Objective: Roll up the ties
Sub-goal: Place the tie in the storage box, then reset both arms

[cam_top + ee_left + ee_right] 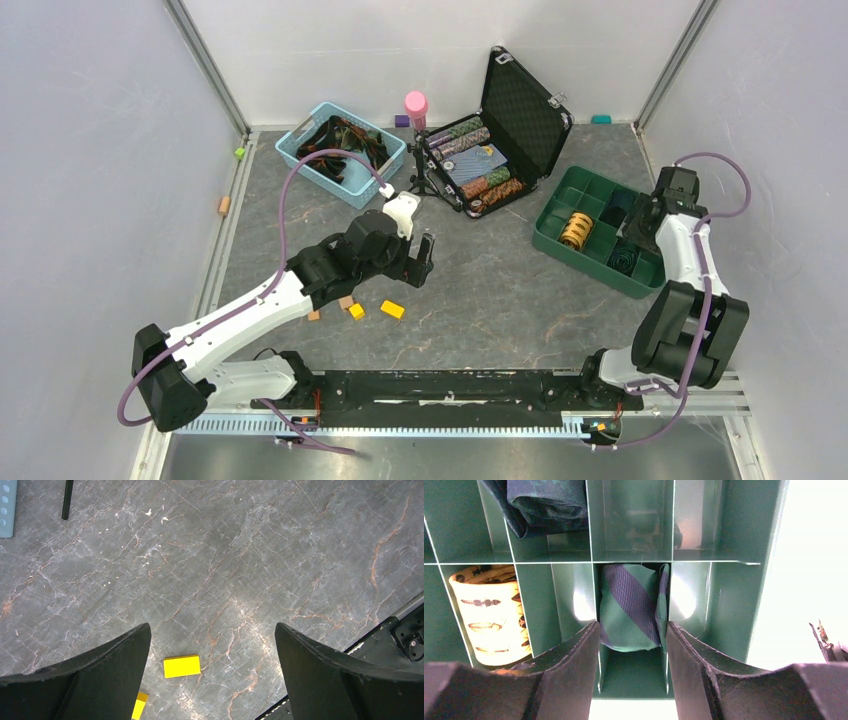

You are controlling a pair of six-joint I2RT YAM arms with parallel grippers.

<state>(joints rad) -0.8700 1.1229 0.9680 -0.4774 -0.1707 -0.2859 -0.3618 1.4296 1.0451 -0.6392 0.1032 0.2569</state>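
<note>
Right wrist view: green-and-navy striped tie (631,607), rolled, seated in a compartment of the green tray (729,605), squarely between the right fingers (574,655). Parted to the roll's width; grasping or released, cannot tell. Probably the placing step. Next: rising straight clear of the dividers, then fetching from the blue basket (383,178) beyond the left fingers (115,660), spread wide, empty, above the bench (250,555). Rolls in tray: three. Unrolled ties (345,135): tangled, uncountable.
</note>
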